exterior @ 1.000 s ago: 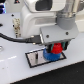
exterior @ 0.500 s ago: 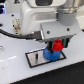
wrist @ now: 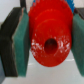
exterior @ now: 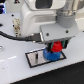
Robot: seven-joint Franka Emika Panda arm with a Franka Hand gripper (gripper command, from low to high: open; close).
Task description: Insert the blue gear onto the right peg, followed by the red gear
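- The gripper point(wrist: 46, 42) is clamped on the red gear point(wrist: 48, 37), a small round red plastic gear with a toothed edge; in the wrist view both teal pads press against its rim, one on each side
- The gear's flat face is turned towards the wrist camera, its dark round centre hole point(wrist: 51, 45) showing, so the axis through that hole runs in line with the fingers; a disc has no long axis of its own
- In the exterior view the gripper point(exterior: 56, 49) holds the red gear point(exterior: 57, 47) directly above the blue gear point(exterior: 51, 53), a wide flat bright-blue plastic disc; whether the two touch cannot be told
- The blue gear lies flat on the white rectangular plate with a black border point(exterior: 35, 58), at the end nearer the exterior view's right
- The pegs are hidden or too small to make out
- The plate rests on a white table point(exterior: 20, 72)
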